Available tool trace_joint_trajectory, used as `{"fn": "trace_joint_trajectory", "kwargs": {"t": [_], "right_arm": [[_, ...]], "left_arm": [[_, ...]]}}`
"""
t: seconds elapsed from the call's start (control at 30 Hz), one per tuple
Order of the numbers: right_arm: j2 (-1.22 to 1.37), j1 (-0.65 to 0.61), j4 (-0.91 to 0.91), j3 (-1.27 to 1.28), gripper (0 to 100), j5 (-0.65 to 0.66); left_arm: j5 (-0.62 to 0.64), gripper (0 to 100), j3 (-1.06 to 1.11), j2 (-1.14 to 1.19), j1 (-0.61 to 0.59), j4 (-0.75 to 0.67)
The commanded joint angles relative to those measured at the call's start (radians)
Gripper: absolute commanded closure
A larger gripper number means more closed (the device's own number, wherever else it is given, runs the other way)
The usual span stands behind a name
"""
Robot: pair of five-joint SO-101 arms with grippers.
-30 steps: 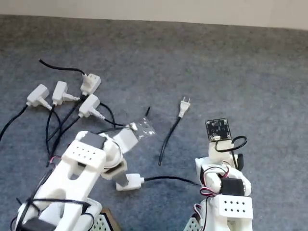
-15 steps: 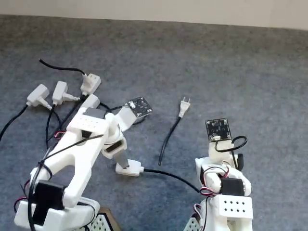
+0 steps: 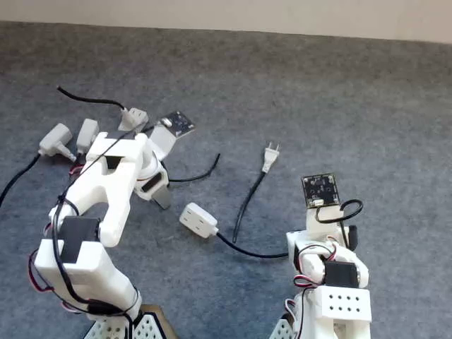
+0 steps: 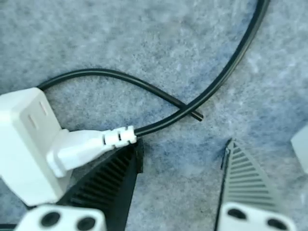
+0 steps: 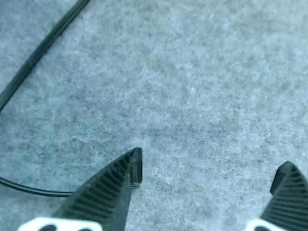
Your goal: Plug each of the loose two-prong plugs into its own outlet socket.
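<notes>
Meanwhile the left gripper (image 4: 183, 150) hangs with jaws spread and empty, just beside a white socket (image 4: 21, 144) with a plug (image 4: 82, 147) seated in it. The right gripper (image 5: 211, 166) is likewise spread over grey carpet (image 5: 202, 72). One loose two-prong plug (image 3: 270, 155) lies apart from another socket (image 3: 199, 219).

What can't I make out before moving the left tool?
High view: the left arm covers the carpet beside the outlet cluster; prongs of the loose plug are too small.
Left wrist view: the frame edge cuts the white outlet; prongs of the white plug are hidden against it.
</notes>
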Motion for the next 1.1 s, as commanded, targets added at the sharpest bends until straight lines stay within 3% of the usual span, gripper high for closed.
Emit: {"fn": "trace_joint_trajectory", "kwargs": {"t": [0.0, 0.1, 0.3, 0.47, 0.6, 0.97, 1.07], "right_arm": [[-0.010, 0.012, -0.016, -0.002, 59.8, -0.008], [-0.010, 0.012, -0.016, -0.002, 59.8, -0.008], [-0.010, 0.010, -0.016, -0.002, 59.8, -0.008], [-0.010, 0.010, -0.016, -0.002, 59.8, -0.008], [-0.010, 0.010, -0.015, -0.002, 59.8, -0.008], [-0.010, 0.010, -0.015, -0.002, 59.8, -0.006], [-0.010, 0.010, -0.015, -0.002, 59.8, -0.006]], "left_arm": [[-0.003, 75, -0.073, -0.101, -0.018, 0.120], [0.020, 75, -0.096, -0.225, 0.015, 0.273], [0.292, 75, -0.077, -0.475, 0.145, 0.397], [0.525, 75, 0.036, -0.487, 0.320, 0.342], [0.620, 75, 0.117, -0.489, 0.420, 0.287], [0.681, 75, 0.202, -0.487, 0.441, 0.204], [0.872, 75, 0.219, -0.487, 0.444, 0.193]]}}
